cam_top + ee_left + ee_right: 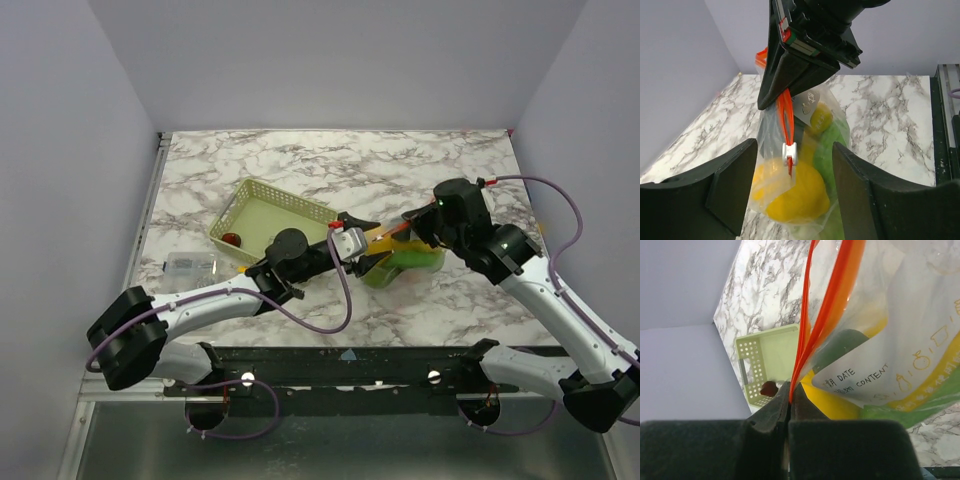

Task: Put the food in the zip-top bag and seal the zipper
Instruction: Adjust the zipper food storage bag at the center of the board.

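Note:
The zip-top bag (pixel 405 262) hangs just above the marble, with yellow food (pixel 795 197) and green food (pixel 829 150) inside it. Its orange-red zipper (pixel 785 116) runs upward, and a white slider (pixel 789 153) sits on it. My right gripper (pixel 791 387) is shut partway along the zipper and holds the bag up; in the top view the right gripper (pixel 418 228) is at the bag's far side. My left gripper (pixel 795 185) stands open, its fingers (pixel 732 185) on either side of the bag at slider height.
A pale green slotted basket (pixel 265 213) stands left of the bag, with one small dark red piece (pixel 231 239) in its near corner. A small clear container (pixel 190 265) lies near the table's left edge.

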Controlling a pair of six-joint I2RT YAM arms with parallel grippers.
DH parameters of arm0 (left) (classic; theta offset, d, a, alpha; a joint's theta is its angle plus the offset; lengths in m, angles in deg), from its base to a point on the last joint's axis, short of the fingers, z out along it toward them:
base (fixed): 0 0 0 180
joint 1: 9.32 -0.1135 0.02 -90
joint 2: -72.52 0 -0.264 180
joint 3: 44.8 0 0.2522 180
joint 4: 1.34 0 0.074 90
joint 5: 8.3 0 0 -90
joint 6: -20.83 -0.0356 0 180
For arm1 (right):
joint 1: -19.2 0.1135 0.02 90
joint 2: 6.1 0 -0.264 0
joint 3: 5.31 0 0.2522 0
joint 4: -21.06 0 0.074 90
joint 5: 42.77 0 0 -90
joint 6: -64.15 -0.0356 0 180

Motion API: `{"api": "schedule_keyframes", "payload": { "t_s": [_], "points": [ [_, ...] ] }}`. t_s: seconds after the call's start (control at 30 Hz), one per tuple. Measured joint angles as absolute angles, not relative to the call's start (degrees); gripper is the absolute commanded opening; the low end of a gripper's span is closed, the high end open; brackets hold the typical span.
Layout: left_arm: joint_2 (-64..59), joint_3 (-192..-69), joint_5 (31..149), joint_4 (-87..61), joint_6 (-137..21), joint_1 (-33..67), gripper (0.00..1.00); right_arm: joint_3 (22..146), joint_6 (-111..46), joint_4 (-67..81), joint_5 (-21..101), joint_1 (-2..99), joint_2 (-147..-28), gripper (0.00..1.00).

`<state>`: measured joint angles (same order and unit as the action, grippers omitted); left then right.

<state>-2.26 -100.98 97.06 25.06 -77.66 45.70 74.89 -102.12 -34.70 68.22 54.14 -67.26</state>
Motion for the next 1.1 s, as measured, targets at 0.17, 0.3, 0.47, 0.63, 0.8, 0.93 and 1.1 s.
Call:
{"api": "schedule_keyframes", "payload": {
  "t_s": [0.17,0.3,0.47,0.63,0.8,0.93,1.1],
  "points": [
    [-4.49,-101.00,96.93,27.88,-78.07,45.88,0.42,74.89,-102.91,-34.85,68.22,54.14,-65.89,0.01],
    [-7.18,-101.24,95.99,29.84,-78.07,45.88,0.40,74.89,-103.70,-34.81,68.20,54.14,-65.01,0.01],
    [-10.48,-102.27,95.09,32.38,-78.05,45.88,0.38,74.89,-104.16,-34.79,68.22,54.14,-64.90,0.01],
    [-12.42,-102.29,93.67,34.85,-77.98,45.88,0.15,74.91,-104.35,-34.83,68.22,54.14,-64.90,0.01],
    [-12.49,-102.31,92.82,35.99,-77.59,45.81,0.00,74.89,-104.51,-34.81,68.20,54.14,-64.90,0.01],
    [-12.49,-102.22,93.39,36.47,-75.52,44.91,0.00,74.89,-104.05,-34.75,68.20,54.14,-64.90,0.00],
    [-11.96,-102.20,100.25,35.29,-67.54,40.61,0.00,72.77,-92.72,-30.29,65.43,54.14,-63.53,0.31]
  ]
}}
